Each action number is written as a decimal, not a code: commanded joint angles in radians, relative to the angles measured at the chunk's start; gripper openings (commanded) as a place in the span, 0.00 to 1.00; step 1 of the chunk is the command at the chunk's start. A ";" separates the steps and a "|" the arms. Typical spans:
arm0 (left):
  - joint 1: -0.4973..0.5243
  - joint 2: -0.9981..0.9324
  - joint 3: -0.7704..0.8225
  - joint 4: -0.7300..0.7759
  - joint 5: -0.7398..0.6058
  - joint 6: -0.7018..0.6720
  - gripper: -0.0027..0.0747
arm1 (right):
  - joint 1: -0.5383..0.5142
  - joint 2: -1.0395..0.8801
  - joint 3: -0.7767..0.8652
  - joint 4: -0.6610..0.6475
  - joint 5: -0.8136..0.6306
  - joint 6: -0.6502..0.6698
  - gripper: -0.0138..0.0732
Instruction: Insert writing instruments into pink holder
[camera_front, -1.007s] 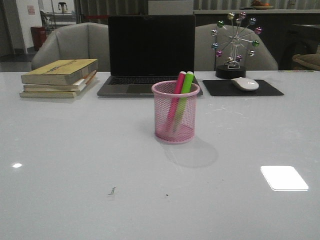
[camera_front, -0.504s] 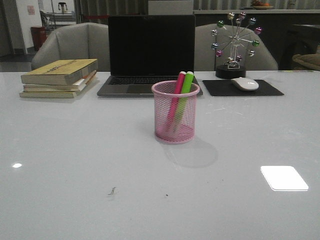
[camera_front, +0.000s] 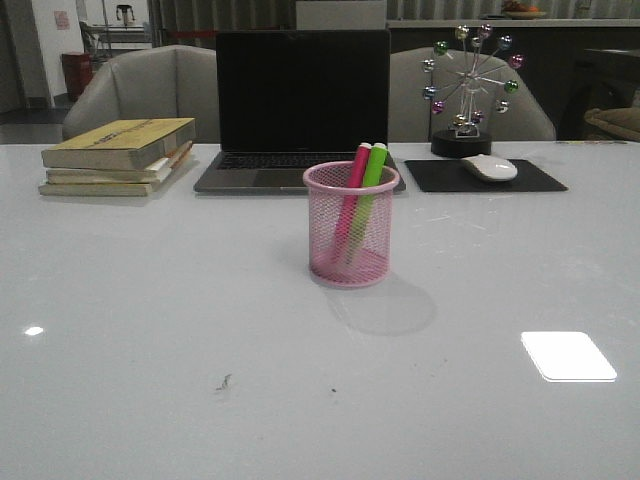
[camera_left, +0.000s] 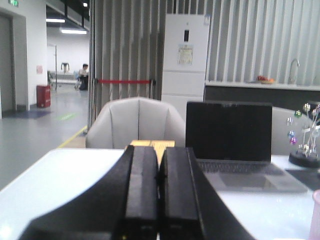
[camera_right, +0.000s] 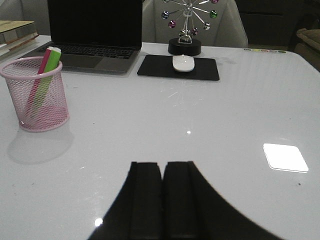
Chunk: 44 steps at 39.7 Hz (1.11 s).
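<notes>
While both markers sit inside it, the holder stands upright at mid-table, just near of the laptop. Holder: round pink wire mesh, solid rim and base, slightly tapered, see-through. Pink marker and green marker are chunky plastic sticks, side by side, leaning right against the far rim, tops poking above it, pink on the left. Their lower ends rest on the holder's base, seen through the mesh.

Table is glossy pale grey-white, with a bright rectangular light reflection at near right and small dark specks near front.

Left gripper: flat black blocky fingers pressed together, nothing between them, raised over the table's left side. Right gripper: same black fingers closed and empty, low over the table, holder well to its left.

Far left, a stack of books, yellowish covers. Laptop has a dark screen, grey keyboard deck. Far right, a black flat mousepad with a smooth white mouse, and behind it a metal ferris-wheel toy with coloured balls on a black base.
</notes>
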 joint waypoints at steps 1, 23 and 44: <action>0.003 -0.023 0.013 0.004 -0.088 -0.012 0.16 | -0.006 -0.015 0.002 -0.006 -0.091 -0.007 0.19; 0.003 -0.023 0.082 -0.037 -0.020 0.050 0.16 | -0.006 -0.015 0.002 -0.006 -0.091 -0.007 0.19; 0.003 -0.023 0.082 -0.047 -0.020 0.050 0.16 | -0.006 -0.015 0.002 -0.006 -0.091 -0.007 0.19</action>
